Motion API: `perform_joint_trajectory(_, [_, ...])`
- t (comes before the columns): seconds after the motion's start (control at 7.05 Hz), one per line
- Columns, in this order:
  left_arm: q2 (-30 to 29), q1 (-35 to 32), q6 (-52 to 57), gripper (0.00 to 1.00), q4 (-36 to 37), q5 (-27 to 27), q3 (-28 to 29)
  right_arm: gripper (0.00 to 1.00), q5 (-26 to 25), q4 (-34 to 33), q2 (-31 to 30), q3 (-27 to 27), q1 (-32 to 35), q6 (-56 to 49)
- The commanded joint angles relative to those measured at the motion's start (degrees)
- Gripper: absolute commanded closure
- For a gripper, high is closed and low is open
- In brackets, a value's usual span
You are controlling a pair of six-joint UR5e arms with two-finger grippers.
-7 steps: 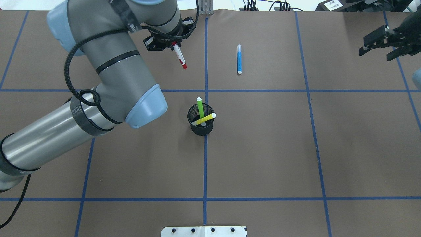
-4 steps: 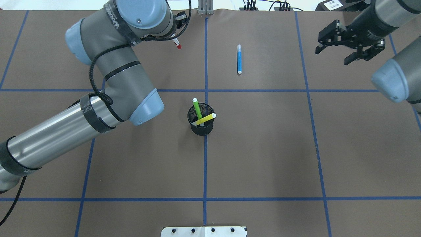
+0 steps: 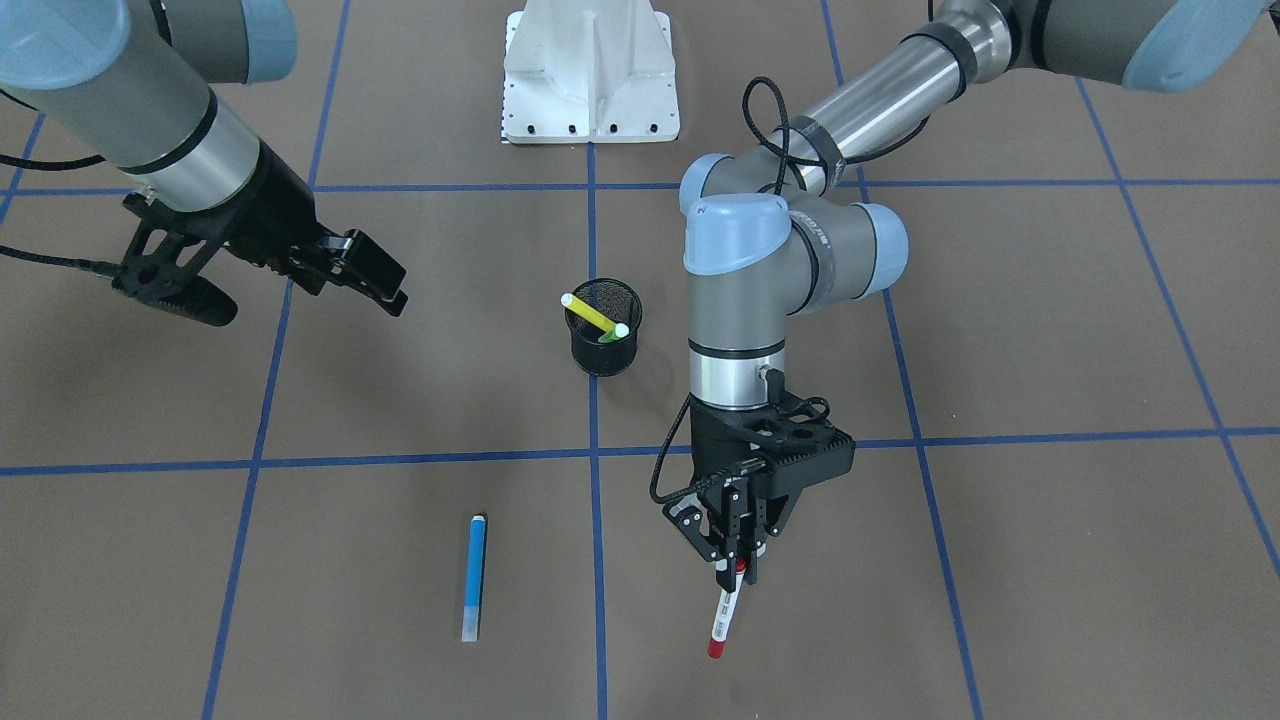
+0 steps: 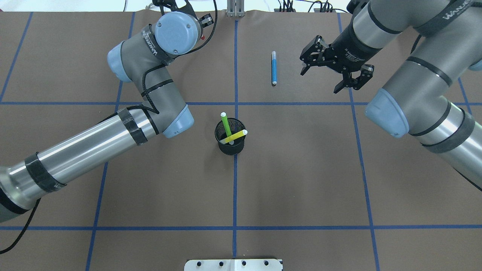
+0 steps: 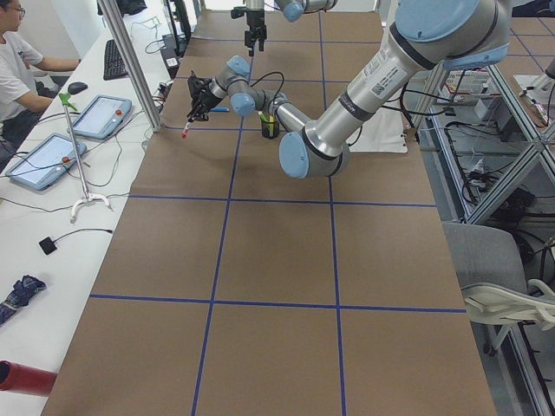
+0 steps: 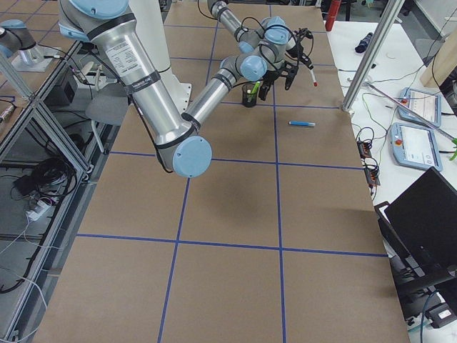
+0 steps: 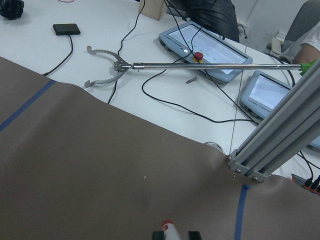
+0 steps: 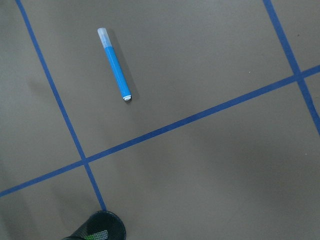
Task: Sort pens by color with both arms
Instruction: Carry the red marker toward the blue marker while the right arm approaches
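My left gripper (image 3: pixel 737 562) is shut on the white pen with the red cap (image 3: pixel 722 615) and holds it tip-down near the table's far edge. Its red tip shows between the fingers in the left wrist view (image 7: pixel 167 226). In the overhead view the wrist hides most of it. The blue pen (image 4: pixel 274 67) lies flat on the brown table, and it also shows in the right wrist view (image 8: pixel 115 65). My right gripper (image 4: pixel 319 81) is open and empty, raised just right of the blue pen. The green pen (image 4: pixel 226 126) and the yellow pen (image 4: pixel 234 136) stand in the black mesh cup (image 4: pixel 230 147).
The cup stands at the table's centre on a blue tape line (image 4: pixel 235 188). An aluminium post (image 4: pixel 235 7) and cables sit at the far edge near the left gripper. The white mounting base (image 4: pixel 233 264) is at the near edge.
The left arm has carried the red-capped pen toward the far edge. The right arm has swung in from the right to just beside the blue pen, its gripper still open.
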Motion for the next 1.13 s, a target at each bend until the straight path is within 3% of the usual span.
perform_joint_trajectory(0.0, [-2.86, 0.84, -0.01, 1.0, -4.72, 2.62, 6.96, 0.02, -2.74, 0.08, 3.47, -0.33, -3.65, 6.0])
perform_joint_trajectory(0.57, [-5.32, 2.33, -0.1, 1.0, -7.9, 3.16, 10.23, 0.02, -5.74, 0.0, 6.55, -1.64, -6.38, 9.54])
perform_joint_trajectory(0.99, [-6.99, 4.0, -0.36, 1.0, -7.99, 3.77, 10.41, 0.02, -0.93, -2.11, 0.78, 4.05, -0.77, 6.49])
